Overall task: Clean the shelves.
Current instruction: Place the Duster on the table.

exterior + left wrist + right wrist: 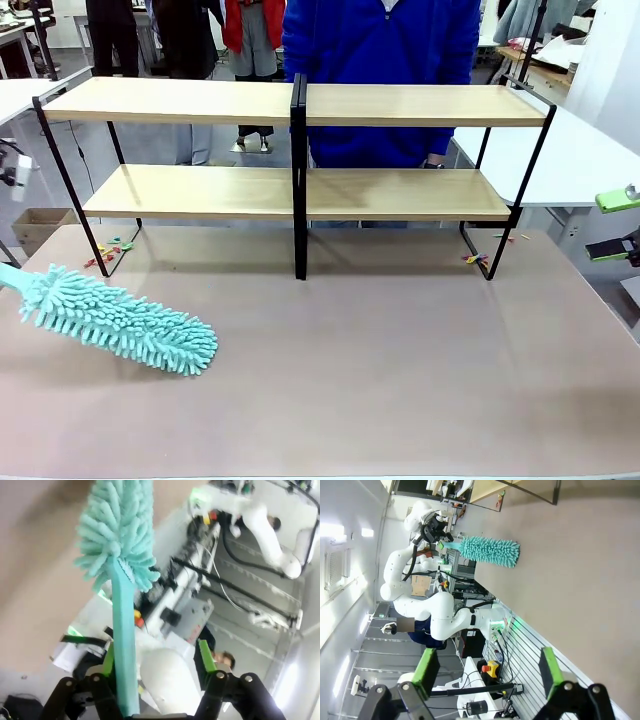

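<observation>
Brown tabletop [400, 370] before the shelves [300, 190]: my left pincer [155, 680] stands released beside the duster's stiff handle [124, 665] (fluffy head, likely light); right pincer [487, 667] released.

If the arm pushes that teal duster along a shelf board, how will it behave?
The duster head is shaggy soft strands, so it should squash and drag lightly. Its thin flat handle may flex. It looks light for its size, unlikely to roll.

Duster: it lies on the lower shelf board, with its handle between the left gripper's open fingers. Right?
Not quite. The front view shows the duster slanting over the table in front of the shelves. Its handle does sit between the left gripper's open fingers.
</observation>
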You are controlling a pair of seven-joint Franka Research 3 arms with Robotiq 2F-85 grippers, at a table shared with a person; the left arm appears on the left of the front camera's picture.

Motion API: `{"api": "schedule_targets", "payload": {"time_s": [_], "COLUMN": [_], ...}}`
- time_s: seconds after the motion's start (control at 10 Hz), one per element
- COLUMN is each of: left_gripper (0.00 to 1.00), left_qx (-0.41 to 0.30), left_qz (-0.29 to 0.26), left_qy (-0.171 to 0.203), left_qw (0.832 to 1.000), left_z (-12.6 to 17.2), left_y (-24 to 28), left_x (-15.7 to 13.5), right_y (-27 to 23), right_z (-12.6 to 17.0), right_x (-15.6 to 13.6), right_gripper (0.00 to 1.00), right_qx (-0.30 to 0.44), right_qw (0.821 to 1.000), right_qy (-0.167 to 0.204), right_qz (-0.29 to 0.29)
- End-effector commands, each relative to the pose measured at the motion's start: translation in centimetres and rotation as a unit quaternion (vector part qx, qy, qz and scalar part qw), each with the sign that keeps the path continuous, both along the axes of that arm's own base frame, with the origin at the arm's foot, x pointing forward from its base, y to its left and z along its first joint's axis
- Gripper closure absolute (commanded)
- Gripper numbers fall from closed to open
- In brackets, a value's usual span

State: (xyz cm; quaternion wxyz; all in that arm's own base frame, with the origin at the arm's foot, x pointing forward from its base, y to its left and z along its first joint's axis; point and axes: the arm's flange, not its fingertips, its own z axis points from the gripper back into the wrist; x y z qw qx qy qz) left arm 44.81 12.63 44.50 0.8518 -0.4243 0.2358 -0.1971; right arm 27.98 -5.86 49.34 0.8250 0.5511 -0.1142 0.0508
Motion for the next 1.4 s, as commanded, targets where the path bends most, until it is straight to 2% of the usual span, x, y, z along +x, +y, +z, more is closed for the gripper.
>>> {"api": "schedule_targets", "payload": {"time_s": [0.0, 0.1, 0.2, 0.4, 0.5, 0.6, 0.7, 0.8, 1.0, 1.2, 1.3], "left_gripper": [0.00, 0.00, 0.00, 0.00, 0.00, 0.00, 0.00, 0.00, 0.00, 0.00, 0.00], "left_qx": [0.016, 0.007, 0.042, -0.016, -0.044, -0.099, -0.150, -0.195, -0.320, -0.362, -0.318], "left_qz": [0.069, 0.109, 0.183, 0.248, 0.284, 0.298, 0.293, 0.302, 0.300, 0.321, 0.306], "left_qy": [-0.063, -0.097, -0.198, -0.322, -0.361, -0.380, -0.364, -0.351, -0.281, -0.235, -0.292], "left_qw": [0.996, 0.989, 0.962, 0.914, 0.887, 0.870, 0.871, 0.865, 0.854, 0.843, 0.849], "left_z": [2.0, 3.5, 4.7, 7.5, 8.9, 10.9, 11.5, 12.0, 11.9, 10.2, 12.4], "left_y": [3.9, 6.4, 7.7, 8.3, 8.5, 8.5, 7.6, 6.6, 4.5, 3.6, 4.2], "left_x": [-2.4, -3.3, -4.0, -4.8, -5.5, -6.6, -7.5, -8.3, -10.0, -9.6, -10.1], "right_y": [0.1, 0.1, 0.1, 0.1, 0.1, 0.1, 0.1, 0.1, 0.1, 0.1, 0.1], "right_z": [0.2, 0.2, 0.2, 0.2, 0.2, 0.2, 0.2, 0.2, 0.2, 0.2, 0.2], "right_x": [0.3, 0.3, 0.3, 0.3, 0.3, 0.3, 0.3, 0.3, 0.3, 0.3, 0.3], "right_gripper": [0.00, 0.00, 0.00, 0.00, 0.00, 0.00, 0.00, 0.00, 0.00, 0.00, 0.00], "right_qx": [0.009, 0.009, 0.009, 0.009, 0.009, 0.009, 0.009, 0.009, 0.009, 0.009, 0.009], "right_qw": [1.000, 1.000, 1.000, 1.000, 1.000, 1.000, 1.000, 1.000, 1.000, 1.000, 1.000], "right_qy": [-0.015, -0.015, -0.015, -0.015, -0.015, -0.015, -0.015, -0.015, -0.015, -0.015, -0.015], "right_qz": [0.003, 0.003, 0.003, 0.003, 0.003, 0.003, 0.003, 0.003, 0.003, 0.003, 0.003]}}
